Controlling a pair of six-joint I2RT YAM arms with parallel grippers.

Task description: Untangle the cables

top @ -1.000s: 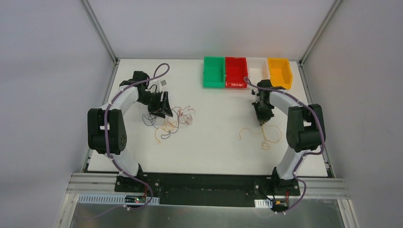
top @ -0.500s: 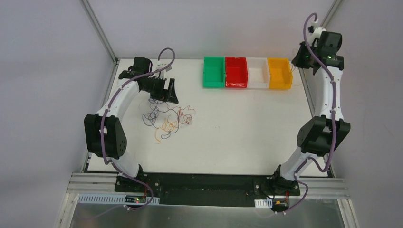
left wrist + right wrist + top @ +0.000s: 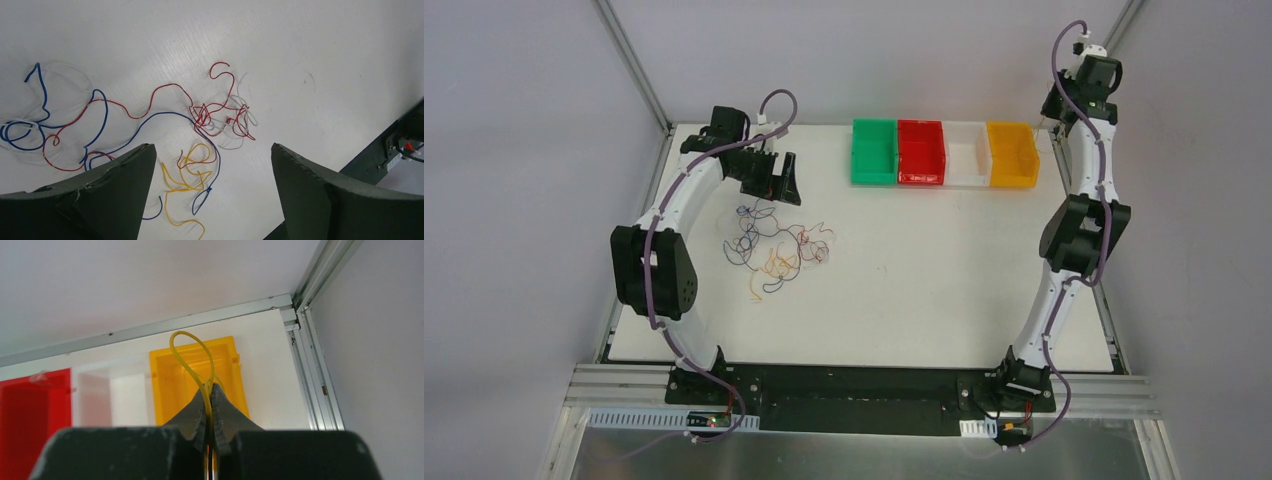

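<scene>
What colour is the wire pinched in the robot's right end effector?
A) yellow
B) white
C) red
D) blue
A: in the right wrist view the right end effector is shut on a loop of yellow wire, with the yellow bin behind it.

left pincer (image 3: 211, 148): jaws wide apart, empty, above the table (image 3: 325, 55)
cables (image 3: 202, 116): red, blue, yellow and whitish strands sprawl loosely; a small red-white knot mid-frame
</scene>
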